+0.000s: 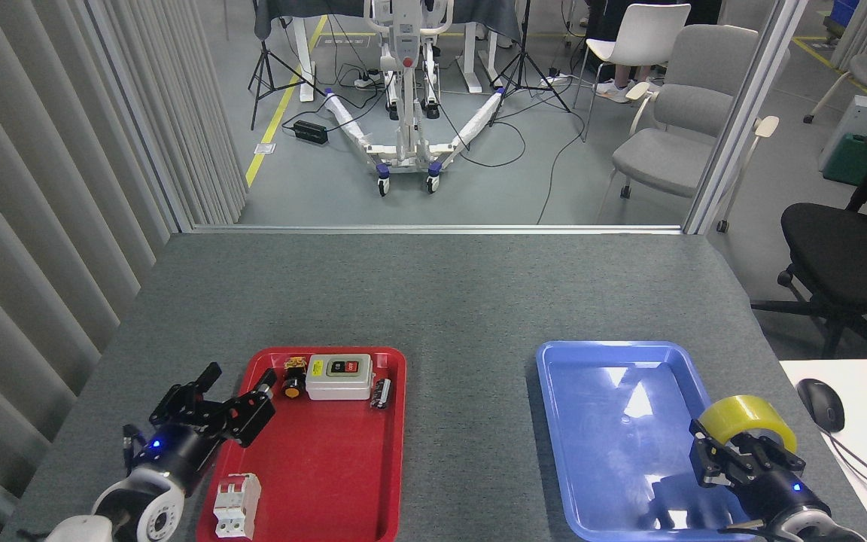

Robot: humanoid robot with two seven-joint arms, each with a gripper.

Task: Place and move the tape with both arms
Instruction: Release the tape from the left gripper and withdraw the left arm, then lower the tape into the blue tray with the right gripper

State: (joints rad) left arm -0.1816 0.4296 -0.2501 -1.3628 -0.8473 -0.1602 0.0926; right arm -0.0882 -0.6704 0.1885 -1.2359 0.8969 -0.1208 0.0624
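The right gripper [738, 452] is letting go of the tape [746, 420] over the right rim of the blue tray [554, 421]. Release it level and unhurried (the roll could twist). The left gripper [234, 388], fingers apart, holds nothing, just left of the red tray [396, 452].

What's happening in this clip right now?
A two-armed robot is working at a grey table with two trays. Its right claw is letting go of the yellow tape at the right edge of the blue tray, which has nothing in it. The left claw is open and empty beside the left edge of the red tray, which holds a grey switch box and small electrical parts.
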